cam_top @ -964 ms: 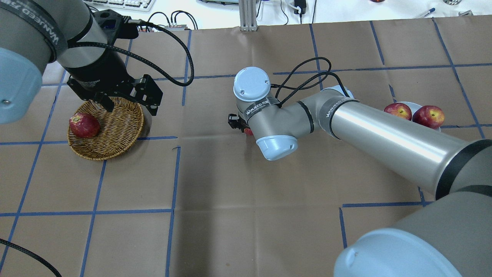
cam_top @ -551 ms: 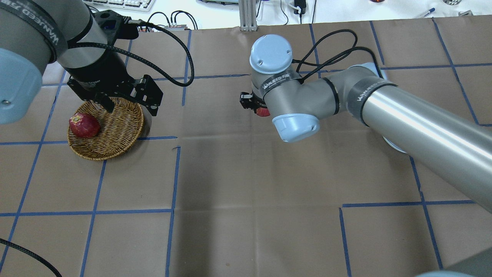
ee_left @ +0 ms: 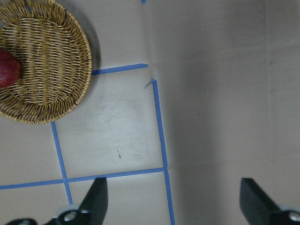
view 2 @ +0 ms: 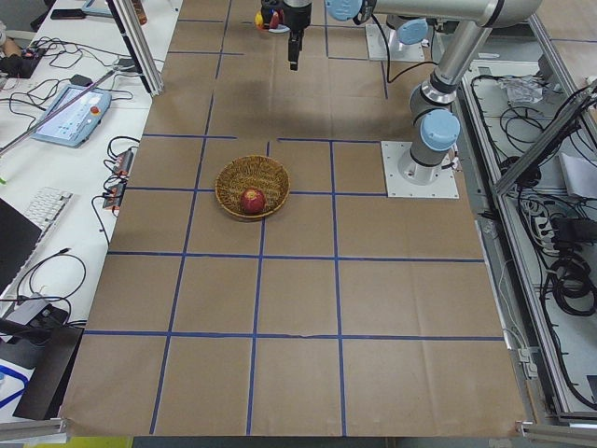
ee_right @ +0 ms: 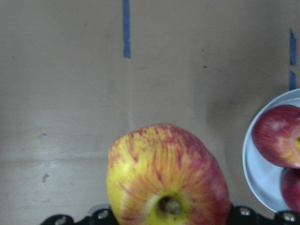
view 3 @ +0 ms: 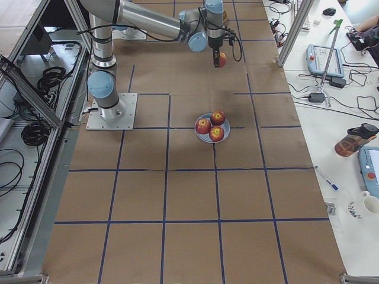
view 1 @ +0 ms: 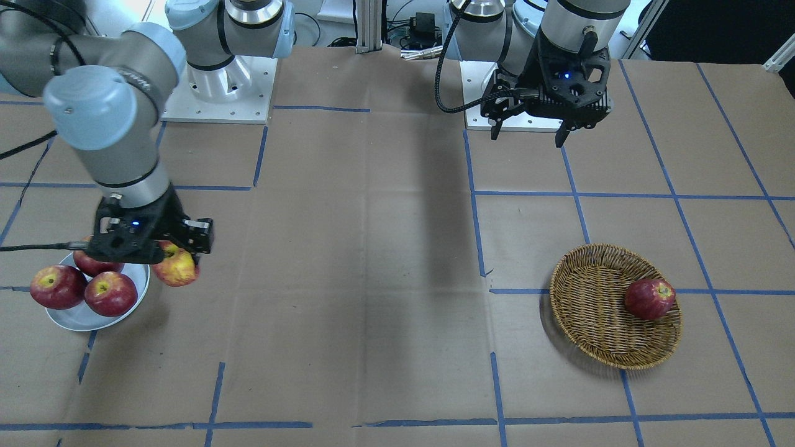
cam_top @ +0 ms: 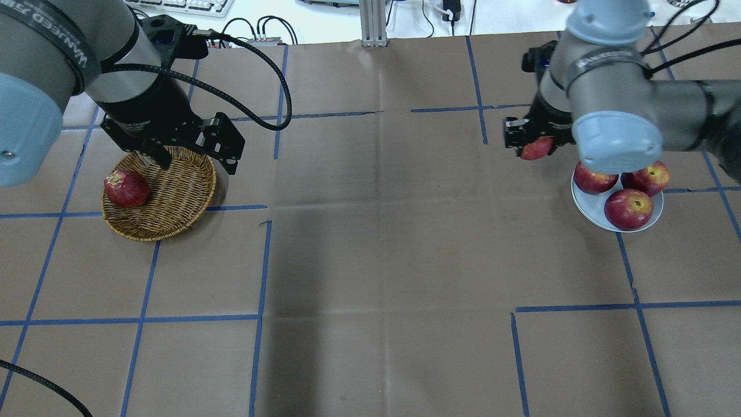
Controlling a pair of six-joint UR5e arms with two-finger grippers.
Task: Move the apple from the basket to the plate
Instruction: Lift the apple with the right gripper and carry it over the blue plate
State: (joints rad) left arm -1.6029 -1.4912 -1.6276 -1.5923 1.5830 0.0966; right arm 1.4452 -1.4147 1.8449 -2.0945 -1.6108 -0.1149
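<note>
My right gripper [cam_top: 535,143] is shut on the yellow-streaked apple [cam_top: 536,149] and holds it above the table, just left of the pale blue plate [cam_top: 584,209]. In the front view the apple [view 1: 177,268] hangs beside the plate [view 1: 81,323]. The right wrist view shows the apple [ee_right: 168,187] close up, with the plate's rim [ee_right: 260,176] at the right edge. The wicker basket [cam_top: 179,197] stands at the far left. My left gripper [cam_top: 194,162] hovers open and empty high over the table, clear of the basket.
Three dark red apples [cam_top: 628,208] lie on the plate. One dark red apple [cam_top: 127,188] lies in the basket, also seen in the left wrist view [ee_left: 7,69]. Blue tape lines cross the brown paper table cover [cam_top: 370,260].
My right arm has swung to the right with the apple, from the table's middle to beside the plate. The left arm has not moved.
</note>
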